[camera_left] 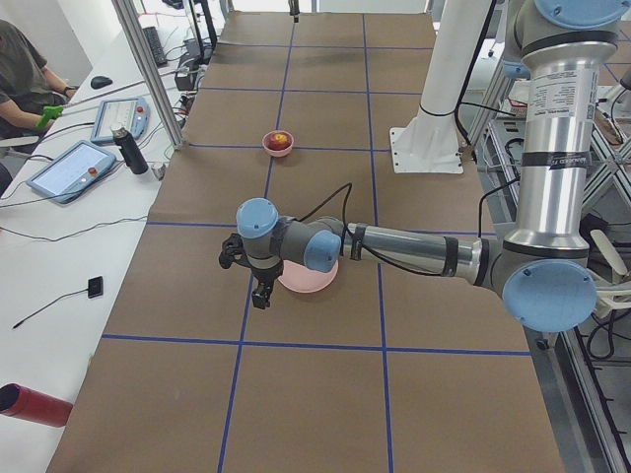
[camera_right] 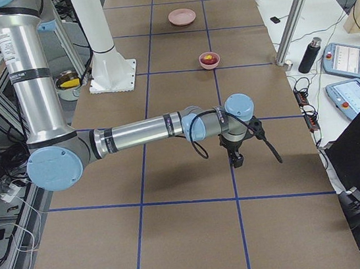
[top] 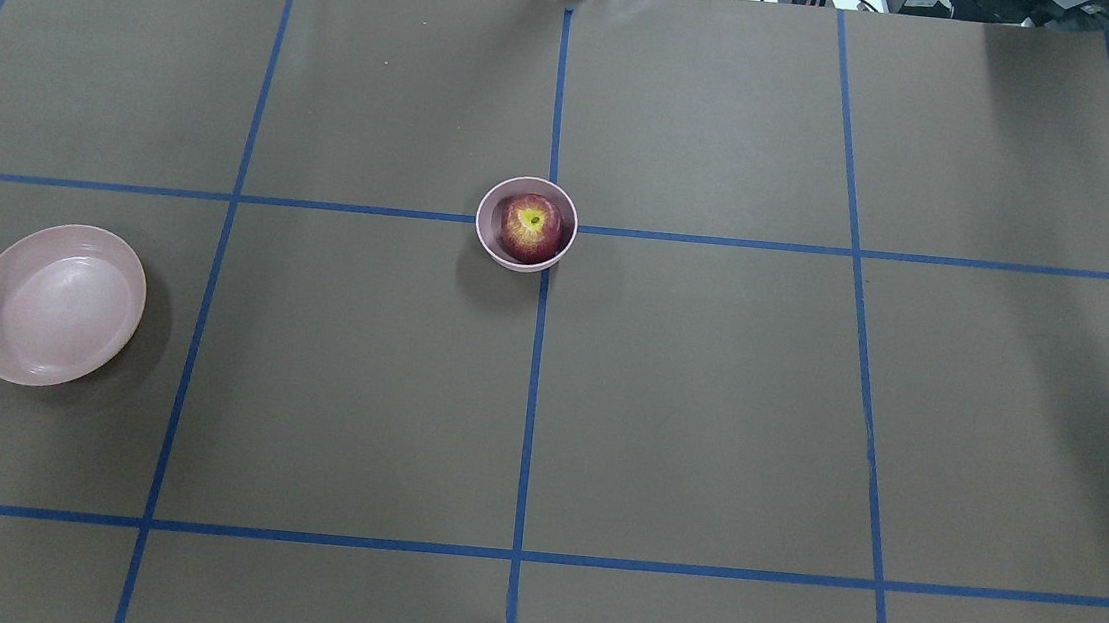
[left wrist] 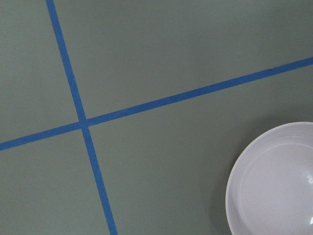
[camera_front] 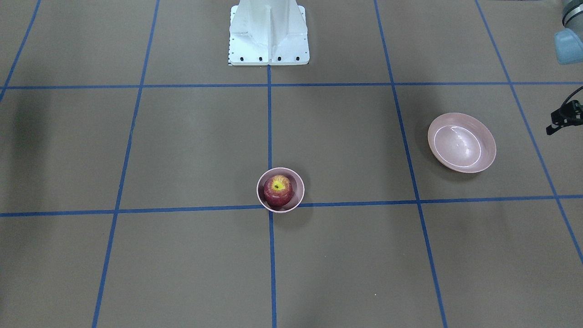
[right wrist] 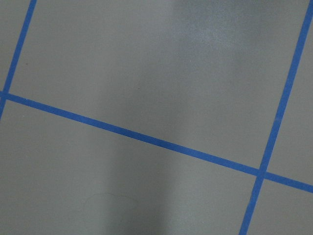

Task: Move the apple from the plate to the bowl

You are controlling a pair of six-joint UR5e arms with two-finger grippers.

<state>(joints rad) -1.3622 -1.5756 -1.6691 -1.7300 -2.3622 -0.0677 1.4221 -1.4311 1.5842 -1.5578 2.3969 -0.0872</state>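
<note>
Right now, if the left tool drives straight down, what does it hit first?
Likely bare table beside the plate, not the plate: the left tool points down off its rim, though depth is unclear.

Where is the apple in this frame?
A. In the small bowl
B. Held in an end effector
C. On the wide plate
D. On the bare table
A: the apple sits inside the small bowl at the table's middle, while the wide plate off to the side holds nothing.
</note>
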